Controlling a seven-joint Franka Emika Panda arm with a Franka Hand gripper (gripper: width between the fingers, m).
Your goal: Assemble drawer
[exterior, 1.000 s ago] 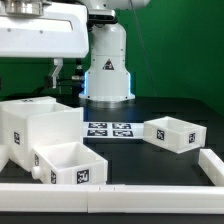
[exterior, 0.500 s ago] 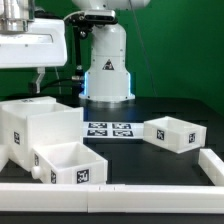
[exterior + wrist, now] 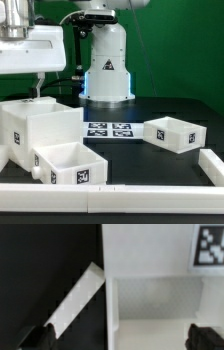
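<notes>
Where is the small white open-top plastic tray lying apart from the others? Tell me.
The small white open-top plastic tray sits on the exterior view's right, on the black table, close beside the flat white marker board.

The exterior camera sits low, near table [image 3: 165, 108] height, facing my base [image 3: 107, 65] from across it, at middle distance, with my gripper [image 3: 40, 88] high toward the exterior view's left. My wrist camera looks down between my fingertips [image 3: 45, 336], very close. Both views share the drawer housing [image 3: 35, 125] just below my gripper.
</notes>
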